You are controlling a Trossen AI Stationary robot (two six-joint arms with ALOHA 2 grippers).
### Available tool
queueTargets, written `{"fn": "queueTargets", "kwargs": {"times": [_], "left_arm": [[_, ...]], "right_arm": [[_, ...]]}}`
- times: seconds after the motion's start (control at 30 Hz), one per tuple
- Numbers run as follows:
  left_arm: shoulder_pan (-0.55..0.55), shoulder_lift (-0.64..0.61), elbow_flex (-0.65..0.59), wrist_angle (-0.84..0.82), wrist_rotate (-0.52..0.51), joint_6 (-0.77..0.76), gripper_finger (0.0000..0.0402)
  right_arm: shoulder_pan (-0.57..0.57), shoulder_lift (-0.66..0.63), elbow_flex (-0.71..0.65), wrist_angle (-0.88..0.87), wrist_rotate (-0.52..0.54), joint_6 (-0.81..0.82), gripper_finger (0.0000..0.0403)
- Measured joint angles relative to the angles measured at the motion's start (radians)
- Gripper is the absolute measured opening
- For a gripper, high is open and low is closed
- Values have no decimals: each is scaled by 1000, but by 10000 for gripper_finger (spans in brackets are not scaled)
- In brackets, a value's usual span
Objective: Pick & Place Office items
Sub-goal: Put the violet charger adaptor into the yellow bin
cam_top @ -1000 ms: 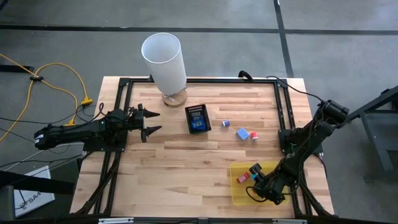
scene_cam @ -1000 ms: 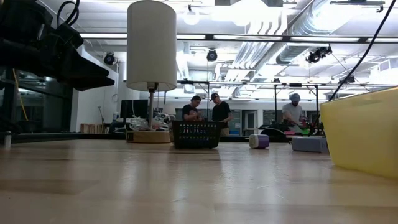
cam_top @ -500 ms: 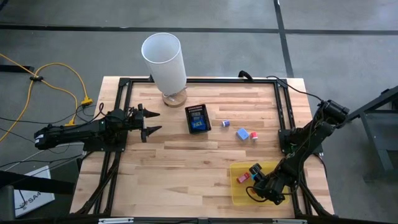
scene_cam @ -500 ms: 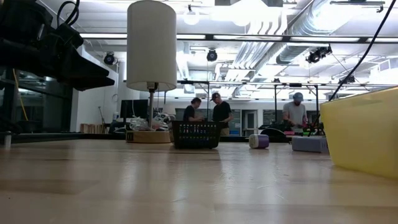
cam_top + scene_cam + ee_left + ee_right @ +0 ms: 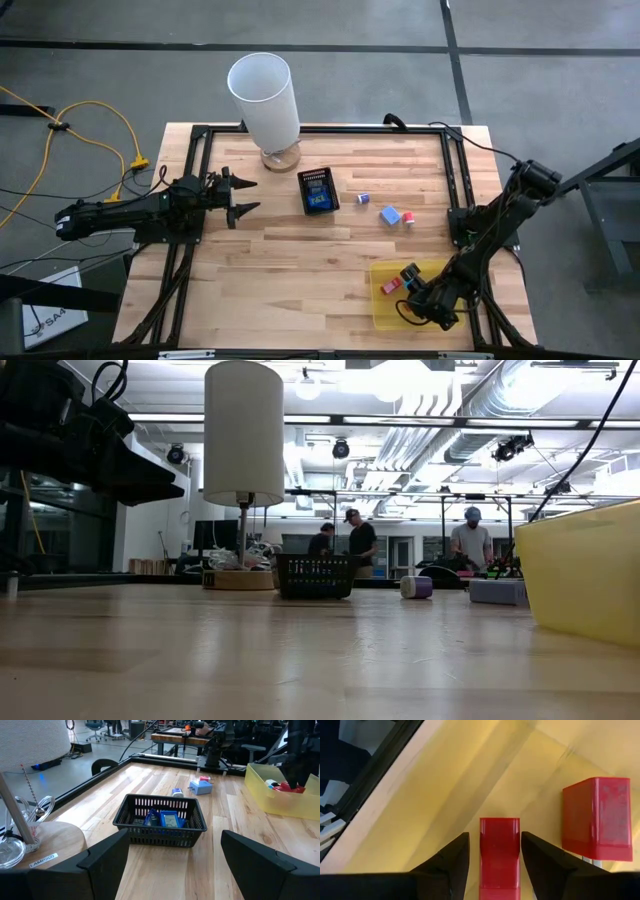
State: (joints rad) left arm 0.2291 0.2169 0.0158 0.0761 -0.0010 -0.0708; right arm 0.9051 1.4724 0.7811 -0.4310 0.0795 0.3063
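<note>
Spotted the usual setup on the wooden table [image 5: 300,270]: yellow tray [image 5: 445,780] right under the right gripper [image 5: 494,834], black mesh box [image 5: 159,831] straight ahead of the left gripper [image 5: 175,832]. Left that left gripper alone, parked wide open near its own edge of the table, nothing between the fingers.

Found the right gripper dipped into the tray, jaws apart and straddling a red block [image 5: 499,855], one finger down each long side. Saw a sliver of yellow between the block and one fingertip, so called it not clamped yet. Couldn't tell about contact further down toward the palm.

Noticed a second, bigger red block [image 5: 597,817] just beside the outer face of one finger, close but apart.

Tips for the squeeze, as a guess: kept the block centred, closed slowly and evenly so neither finger shoved it sideways into the neighbour. Lifted straight up to clear the tray wall. Watched for the block pivoting, given such narrow smooth plastic sides.
</note>
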Motion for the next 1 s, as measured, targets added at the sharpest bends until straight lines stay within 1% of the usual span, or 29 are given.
{"fn": "queueTargets", "kwargs": {"times": [0.47, 1.0], "left_arm": [[0, 0, 0, 0, 0, 0, 308], [0, 0, 0, 0, 0, 0, 308]], "right_arm": [[-16, -73, 0, 5, 26, -48, 165], [-80, -220, 0, 2, 26, -108, 165]]}}
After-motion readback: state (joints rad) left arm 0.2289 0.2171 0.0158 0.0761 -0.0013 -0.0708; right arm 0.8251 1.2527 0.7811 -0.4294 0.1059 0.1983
